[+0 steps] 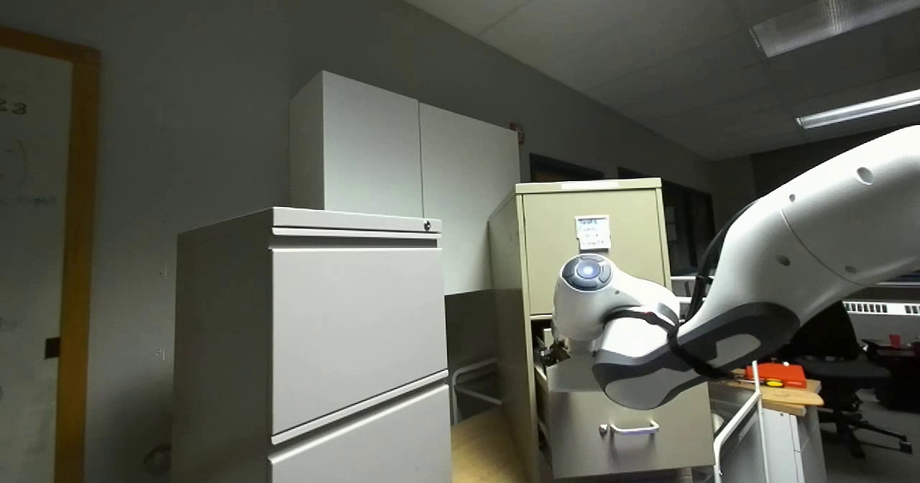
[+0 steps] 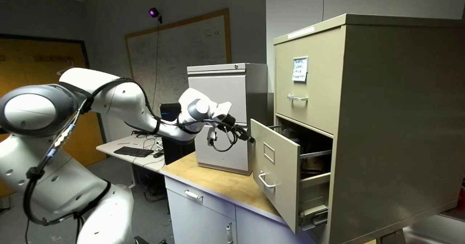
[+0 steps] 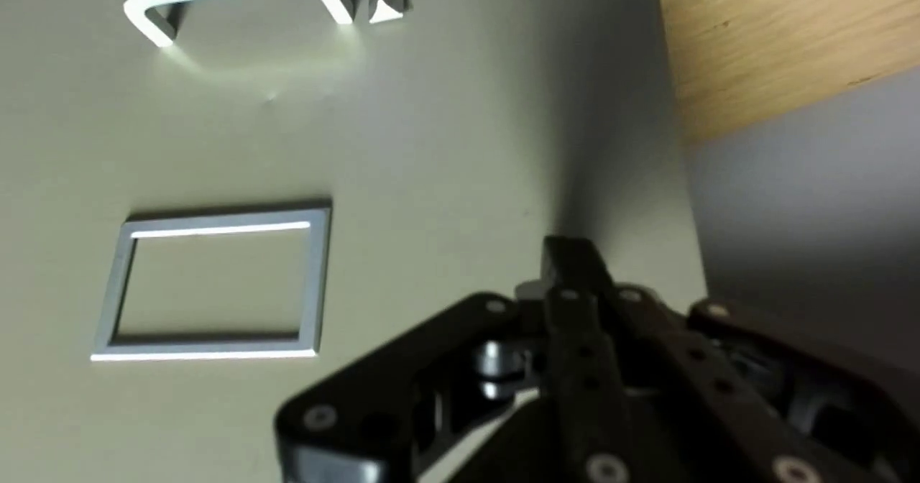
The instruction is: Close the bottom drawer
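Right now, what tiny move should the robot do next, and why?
Probably push the gripper gently toward the beige cabinet: its lower drawer stands open, and the closed fingertips are by the drawer's front, though I can't tell if they touch.

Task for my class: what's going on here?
A robot arm has its closed end effector at the front of the open lower drawer of the beige filing cabinet, near one edge; whether they touch is hard to tell. It grips nothing, and will probably push the drawer in. The upper drawer is shut.
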Controlling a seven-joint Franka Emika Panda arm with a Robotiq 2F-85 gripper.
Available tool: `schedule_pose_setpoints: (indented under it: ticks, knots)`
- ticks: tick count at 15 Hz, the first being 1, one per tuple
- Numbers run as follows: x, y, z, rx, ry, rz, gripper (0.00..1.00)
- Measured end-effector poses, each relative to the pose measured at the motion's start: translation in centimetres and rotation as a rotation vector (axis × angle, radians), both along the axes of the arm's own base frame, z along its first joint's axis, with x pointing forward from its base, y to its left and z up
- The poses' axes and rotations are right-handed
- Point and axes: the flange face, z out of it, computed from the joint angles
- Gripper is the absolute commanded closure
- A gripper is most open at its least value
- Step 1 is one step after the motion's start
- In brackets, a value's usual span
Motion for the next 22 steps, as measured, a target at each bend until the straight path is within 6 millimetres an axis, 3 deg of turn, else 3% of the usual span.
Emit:
schedule_pose_setpoints:
  ticks: [9, 22]
  knots:
    - [3.8, 0.4, -1.8, -0.087, -0.025, -0.106, 1.0]
    - [12.4, 0.9, -3.2, -0.092, 0.06, -0.362, 1.0]
